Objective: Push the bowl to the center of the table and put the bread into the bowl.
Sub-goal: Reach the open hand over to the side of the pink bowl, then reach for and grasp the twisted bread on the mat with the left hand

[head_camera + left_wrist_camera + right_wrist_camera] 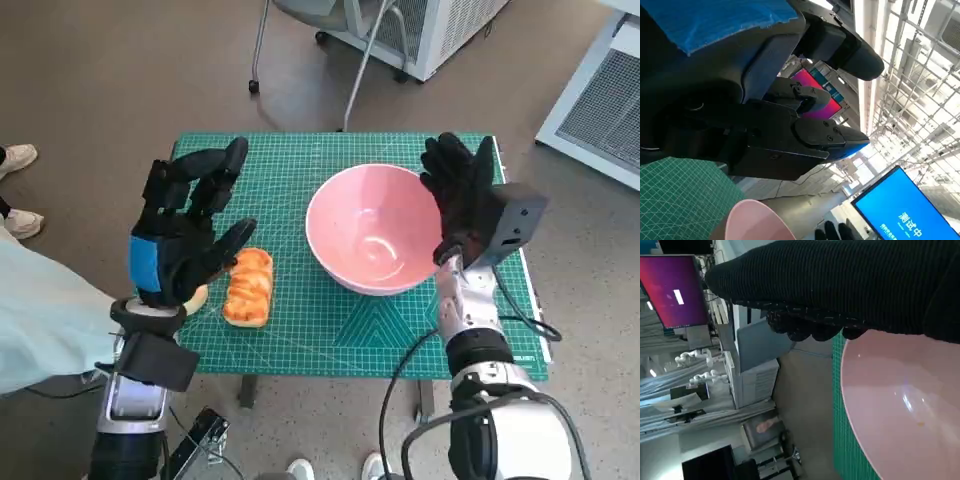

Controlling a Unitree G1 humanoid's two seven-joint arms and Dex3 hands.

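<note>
My left hand (pixel 185 235), fingers spread and empty, hides part of the bread (pixel 249 287) on the green mat (pixel 300 330). My right hand (pixel 462 195), fingers spread, stands at the pink bowl's (pixel 372 228) rim; contact unclear. Wrist views omit the bread.

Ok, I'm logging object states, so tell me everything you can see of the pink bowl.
The pink bowl is round, glossy and smooth, plastic or glazed by its look, and empty. It stands upright on the green cutting mat, right of the middle. The gloved right hand is against its right rim. The bread lies apart to its left.
</note>
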